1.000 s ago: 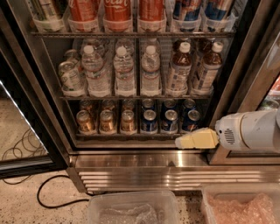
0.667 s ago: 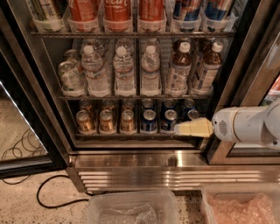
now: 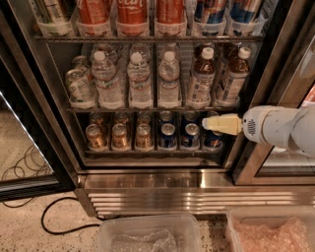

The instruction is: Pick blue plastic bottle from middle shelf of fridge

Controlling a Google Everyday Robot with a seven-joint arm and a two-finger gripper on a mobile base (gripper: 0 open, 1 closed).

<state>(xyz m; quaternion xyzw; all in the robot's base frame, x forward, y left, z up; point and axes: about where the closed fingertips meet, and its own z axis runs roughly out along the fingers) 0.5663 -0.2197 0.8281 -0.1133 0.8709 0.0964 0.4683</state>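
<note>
The fridge [image 3: 54,123] stands open with wire shelves of drinks. On the middle shelf [image 3: 147,109], at the right, stand two small bottles of amber-brown drink with white caps and pale labels. One amber plastic bottle [image 3: 202,81] is left of the other [image 3: 233,78]. My gripper [image 3: 207,124], cream-coloured on a white arm, comes in from the right and points left. It sits just below the middle shelf's front rail, in front of the blue cans [image 3: 191,136], and holds nothing. It is below and apart from the amber bottles.
Clear water bottles [image 3: 139,81] fill the left of the middle shelf. Red cola cans [image 3: 132,11] stand on the shelf above, gold cans [image 3: 119,136] below. The ribbed steel base [image 3: 162,199] juts out. Two clear bins [image 3: 147,236] sit on the floor, with a black cable [image 3: 54,216] at left.
My gripper has risen from the height of the steel base ledge to just under the middle shelf's rail. The bottles and cans have not moved.
</note>
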